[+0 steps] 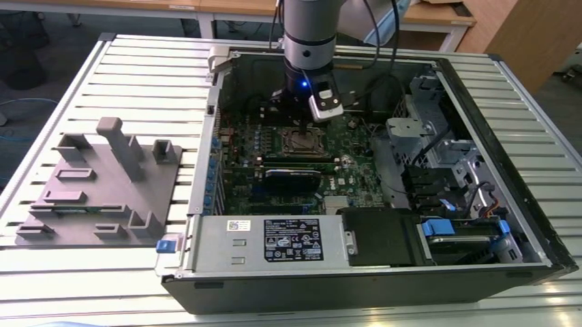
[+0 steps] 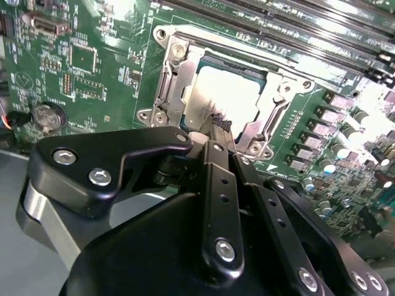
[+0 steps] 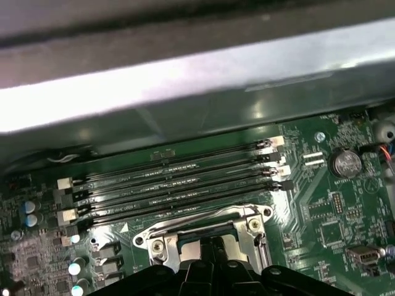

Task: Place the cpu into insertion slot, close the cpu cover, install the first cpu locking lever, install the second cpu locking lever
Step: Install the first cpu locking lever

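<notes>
Surroundings: an open computer case [image 1: 364,272] lies on a slatted bench [image 1: 136,61]; a grey plastic fixture [image 1: 100,184] sits at its 9 o'clock.
Obstacles: long black memory slots [image 3: 179,185] run just beside the socket.
Materials: green motherboard [image 2: 92,55]; silvery metal cover [image 2: 176,80] framing the bright, flat cpu [image 2: 225,98].
Gripper [image 2: 217,123]: narrow, black fingertips together, just above the cpu's edge, holding nothing.

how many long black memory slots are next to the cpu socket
4, lying side by side in the first wrist view, running between the case wall and the insertion slot. The tool covers the socket's near part.
</notes>
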